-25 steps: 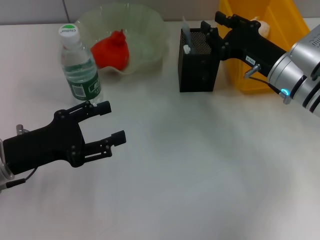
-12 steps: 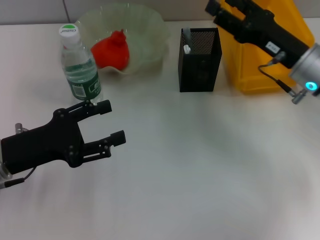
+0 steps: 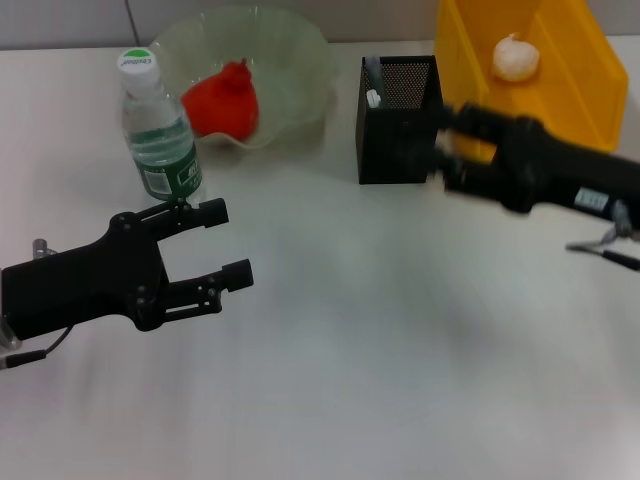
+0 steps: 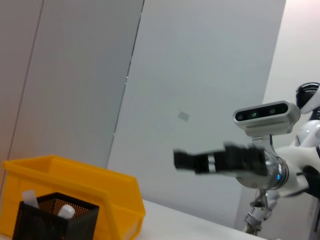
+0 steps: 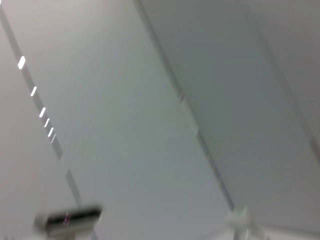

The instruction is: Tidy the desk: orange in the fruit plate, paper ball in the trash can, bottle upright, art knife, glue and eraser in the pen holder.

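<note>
Moved my right gripper [image 3: 452, 150] up off the trash can [image 3: 585, 95], now blurred beside the pen holder [image 3: 398, 135]; jaws open. Left gripper [image 3: 228, 243] idle, spread. Orange [image 3: 222, 100] plated, bottle [image 3: 158, 130] upright, paper ball [image 3: 515, 58] binned. Looks finished; next retract.

— Did we manage to read anything?
— No. The bottle [image 3: 160, 128] had print on its green label and cap, but we couldn't make out any word or number.
</note>
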Controlling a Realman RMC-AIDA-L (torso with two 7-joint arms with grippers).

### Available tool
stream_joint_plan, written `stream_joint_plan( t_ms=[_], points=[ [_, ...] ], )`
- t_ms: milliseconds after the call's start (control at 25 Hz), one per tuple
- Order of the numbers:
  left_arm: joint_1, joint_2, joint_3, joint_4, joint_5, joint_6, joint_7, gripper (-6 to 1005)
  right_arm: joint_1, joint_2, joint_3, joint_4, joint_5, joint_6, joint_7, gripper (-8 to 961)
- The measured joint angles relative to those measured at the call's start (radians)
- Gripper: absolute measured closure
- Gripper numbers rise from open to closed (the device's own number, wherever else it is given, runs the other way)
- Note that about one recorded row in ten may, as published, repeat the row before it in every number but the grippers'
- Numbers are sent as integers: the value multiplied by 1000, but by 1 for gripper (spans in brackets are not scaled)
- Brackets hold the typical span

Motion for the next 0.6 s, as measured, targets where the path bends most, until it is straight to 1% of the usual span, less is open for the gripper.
stream_joint_plan(
  t_ms=[40,80,120,200,240,280,400,600],
  points=[
    [0,0,0,0,0,0,0,184,0,0,0,0,0,0,0,212],
    [-4,3,2,1,5,-2,-7,184,8,-2,1,-13,-78,10,-13,212],
    [-5,4,3,1,7,-3,-11,184,8,-2,1,-13,-78,10,-13,212],
    [-9,10,11,2,11,-5,-21,184,23,-2,-4,-22,-167,23,-32,212],
    [-9,10,11,2,11,-5,-21,184,23,-2,-4,-22,-167,23,-32,212],
    [-13,16,31,2,13,-11,-36,184,28,-2,-4,-23,-191,27,-37,212],
    [-18,20,51,2,30,-25,-50,184,40,4,-9,-26,-239,56,-51,212],
    [-28,20,52,3,51,-34,-50,184,42,7,-19,-32,-242,77,-54,212]
  ],
)
